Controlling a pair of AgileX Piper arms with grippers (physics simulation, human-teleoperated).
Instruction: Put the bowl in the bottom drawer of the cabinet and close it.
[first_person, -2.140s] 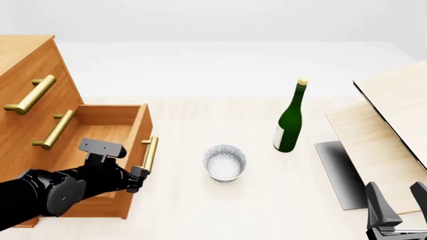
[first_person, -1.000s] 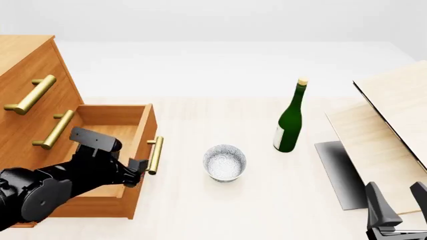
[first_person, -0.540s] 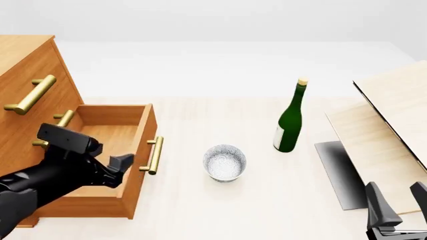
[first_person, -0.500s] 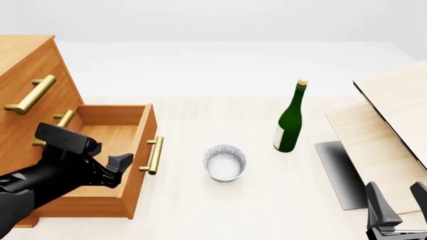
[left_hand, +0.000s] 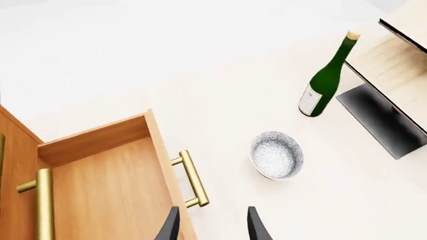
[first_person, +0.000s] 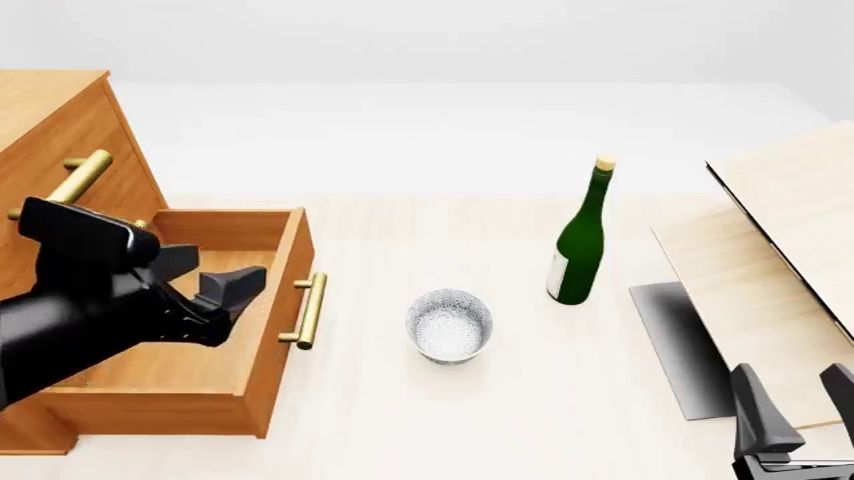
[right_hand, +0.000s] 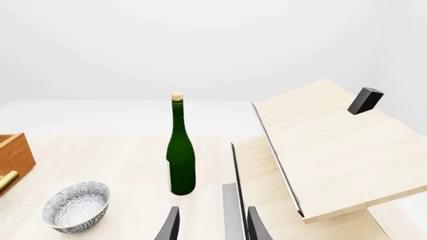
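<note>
The speckled white bowl (first_person: 450, 325) stands upright on the table, right of the cabinet (first_person: 54, 130). The bottom drawer (first_person: 200, 385) is pulled out, with its brass handle (first_person: 307, 310) facing the bowl. My left gripper (first_person: 220, 290) hangs open and empty above the drawer's inside, clear of the handle. The left wrist view looks down on the bowl (left_hand: 276, 154), the handle (left_hand: 190, 179) and the drawer floor (left_hand: 100, 190) past the left gripper (left_hand: 213, 230). My right gripper (first_person: 801, 410) is open and empty at the near right. In its wrist view the right gripper (right_hand: 212, 230) looks toward the bottle and the boards.
A green bottle (first_person: 578, 240) stands upright right of and behind the bowl. Pale wooden boards (first_person: 774, 250) lean at the right edge over a dark panel (first_person: 681, 345). A small black block (right_hand: 365, 100) sits on the upper board. The top drawer's handle (first_person: 74, 180) juts out above the open drawer.
The left gripper pulled the drawer a little further out, let go of the handle, then rose and drew back left over the drawer. The bowl, the bottle and the right arm stayed put.
</note>
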